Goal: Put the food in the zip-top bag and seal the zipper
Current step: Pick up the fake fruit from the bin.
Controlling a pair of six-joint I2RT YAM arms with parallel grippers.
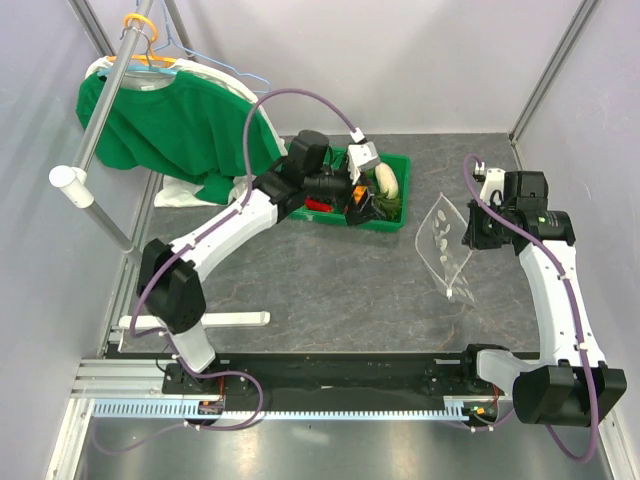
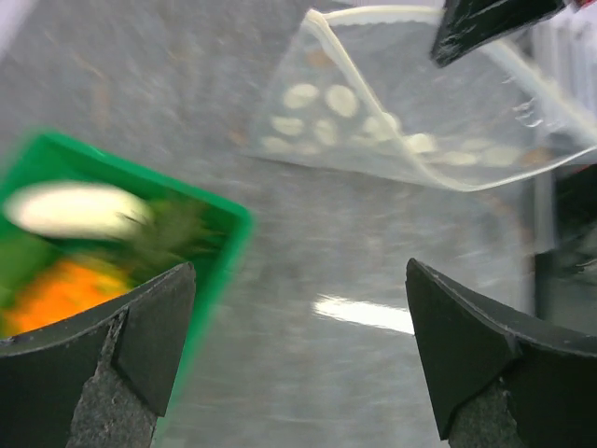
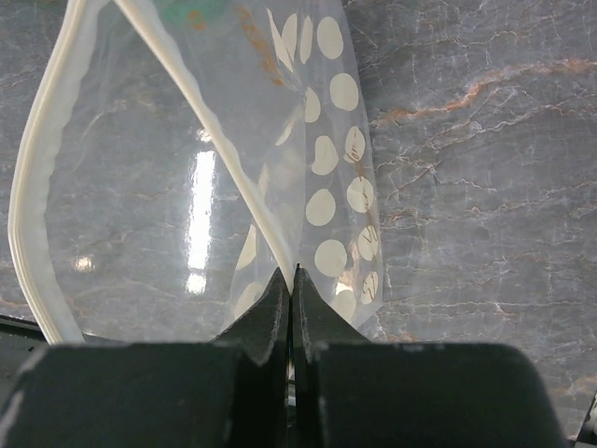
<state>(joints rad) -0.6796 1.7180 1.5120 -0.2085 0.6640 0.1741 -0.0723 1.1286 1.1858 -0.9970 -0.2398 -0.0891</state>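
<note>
**A:** What does the overhead view give that the wrist views don't?

**B:** The layout. The green tray (image 1: pixel 398 162) sits at 12 o'clock on the table (image 1: pixel 330 290). The zip-top bag (image 1: pixel 443 240) is at 3 o'clock from the tray, gripped at one edge by the right gripper (image 1: pixel 466 232). The left gripper (image 1: pixel 360 208) hangs over the tray.

**A:** And the wrist cameras?

**B:** The right one shows the grip close up. Its jaws are pressed together on one lip of the bag's mouth, right at the zipper (image 3: pixel 219 140). The mouth gapes, and the grey table shows through the dotted plastic. The left one shows its own jaws spread wide with nothing between them, the tray at 9 o'clock and the bag at 1 o'clock.

**A:** What's in the tray?

**B:** A white oblong vegetable (image 2: pixel 75 210) with the orange pineapple (image 2: pixel 65 289) at 6 o'clock from it, both blurred. The overhead view adds a red piece (image 1: pixel 318 205) at the tray's 9 o'clock end. The rest is hidden under the arm.
</note>
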